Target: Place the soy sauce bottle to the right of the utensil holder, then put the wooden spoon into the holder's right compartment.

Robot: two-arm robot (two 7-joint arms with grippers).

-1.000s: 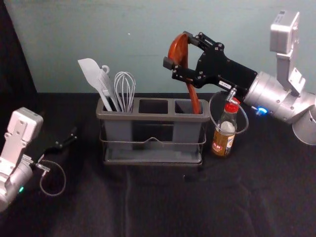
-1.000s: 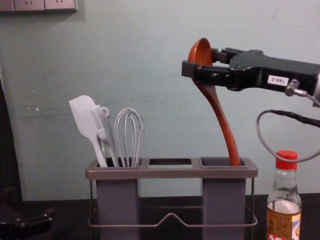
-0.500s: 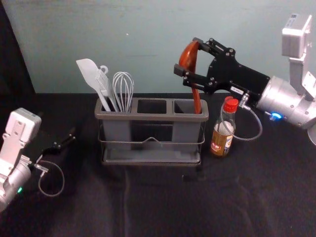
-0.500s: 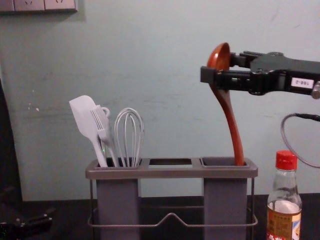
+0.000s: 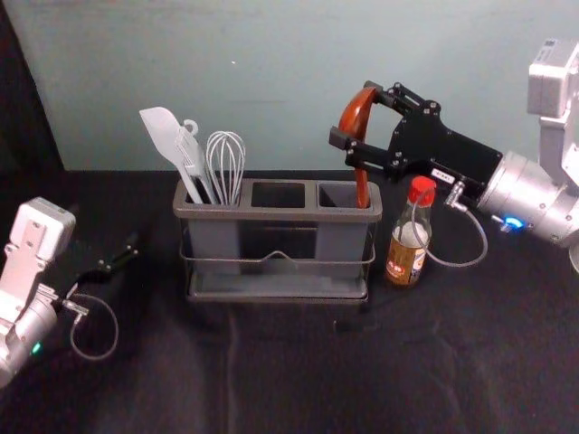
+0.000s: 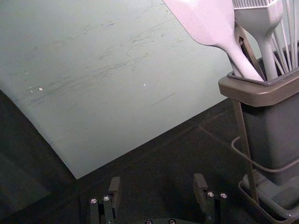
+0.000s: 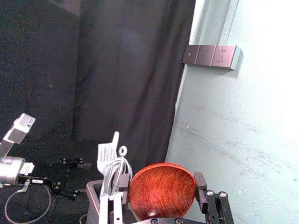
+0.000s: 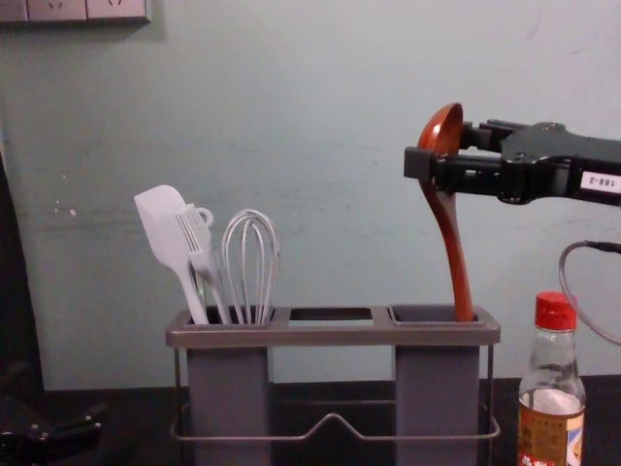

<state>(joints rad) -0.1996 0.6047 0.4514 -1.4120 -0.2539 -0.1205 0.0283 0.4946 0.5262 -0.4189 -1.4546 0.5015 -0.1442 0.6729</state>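
Looks like a robotics lab or test corner, tbh. Two silver-and-black jointed robot arms, the left point(image 5: 25, 298) and the right point(image 5: 529, 190), reach over a flat surface draped in plain black cloth point(image 5: 289, 380). Behind it there's a scuffed, pale grey-green wall point(image 5: 271, 81) with a row of square socket plates point(image 7: 205, 55), plus a tall black hanging curtain point(image 7: 103, 70). The grey plastic utensil holder point(image 5: 271, 214) gives it a mock-kitchen feel.
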